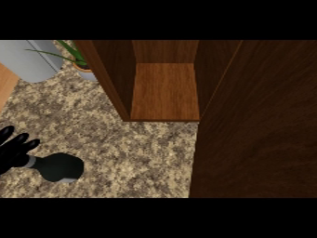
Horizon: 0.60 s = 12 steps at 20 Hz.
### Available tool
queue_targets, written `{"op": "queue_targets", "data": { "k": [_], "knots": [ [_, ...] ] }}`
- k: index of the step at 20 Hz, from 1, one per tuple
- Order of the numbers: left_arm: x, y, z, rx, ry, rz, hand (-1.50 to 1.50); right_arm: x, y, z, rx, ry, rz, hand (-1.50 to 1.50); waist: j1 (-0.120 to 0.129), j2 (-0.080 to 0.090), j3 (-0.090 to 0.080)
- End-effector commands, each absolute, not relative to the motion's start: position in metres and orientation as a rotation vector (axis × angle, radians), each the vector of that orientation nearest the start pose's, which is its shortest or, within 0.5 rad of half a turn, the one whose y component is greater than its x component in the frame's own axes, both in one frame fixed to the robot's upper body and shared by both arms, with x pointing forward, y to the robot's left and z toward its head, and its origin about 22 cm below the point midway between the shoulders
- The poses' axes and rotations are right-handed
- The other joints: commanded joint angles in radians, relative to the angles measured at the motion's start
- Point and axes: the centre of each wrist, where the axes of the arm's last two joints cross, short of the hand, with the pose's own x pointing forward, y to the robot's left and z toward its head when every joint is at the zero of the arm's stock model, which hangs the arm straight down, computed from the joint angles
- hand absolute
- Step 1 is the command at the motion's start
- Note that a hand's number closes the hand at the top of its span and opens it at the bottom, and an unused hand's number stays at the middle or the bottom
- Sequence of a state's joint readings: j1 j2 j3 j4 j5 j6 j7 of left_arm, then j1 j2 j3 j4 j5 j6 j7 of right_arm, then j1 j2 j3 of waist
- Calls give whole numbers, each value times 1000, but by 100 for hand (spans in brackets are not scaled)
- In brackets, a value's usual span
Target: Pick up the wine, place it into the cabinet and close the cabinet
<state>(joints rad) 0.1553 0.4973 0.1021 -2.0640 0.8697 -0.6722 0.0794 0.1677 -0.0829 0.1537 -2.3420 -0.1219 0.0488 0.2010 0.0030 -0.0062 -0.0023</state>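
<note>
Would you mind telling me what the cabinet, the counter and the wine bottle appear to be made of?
The cabinet looks like dark brown wood with visible grain and a satin sheen. The counter looks like speckled beige-and-brown granite or similar stone. The wine bottle, beside the left hand, looks like very dark, smooth material, probably glass.

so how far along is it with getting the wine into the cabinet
Early on. Done: nothing visible beyond the cabinet standing open, its shelf bare. In hand: the left hand is at the neck end of the dark wine bottle, which stands upright on the granite counter, not lifted; I can't tell whether it is gripped. Left: lift it, set it on the shelf, swing the door shut. The right hand isn't in view.
</note>
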Motion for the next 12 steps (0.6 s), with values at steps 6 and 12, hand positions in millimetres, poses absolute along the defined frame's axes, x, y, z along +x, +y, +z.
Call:
{"op": "queue_targets", "data": {
  "k": [6,12],
  "knots": [
    [174,380,180,-894,-1749,-506,-150,113,-199,179,257,-1943,133,-150,2,2,2],
    [172,392,208,-860,-1722,-487,-150,99,-187,199,270,-1946,123,-150,-1,1,1]
  ]
}}
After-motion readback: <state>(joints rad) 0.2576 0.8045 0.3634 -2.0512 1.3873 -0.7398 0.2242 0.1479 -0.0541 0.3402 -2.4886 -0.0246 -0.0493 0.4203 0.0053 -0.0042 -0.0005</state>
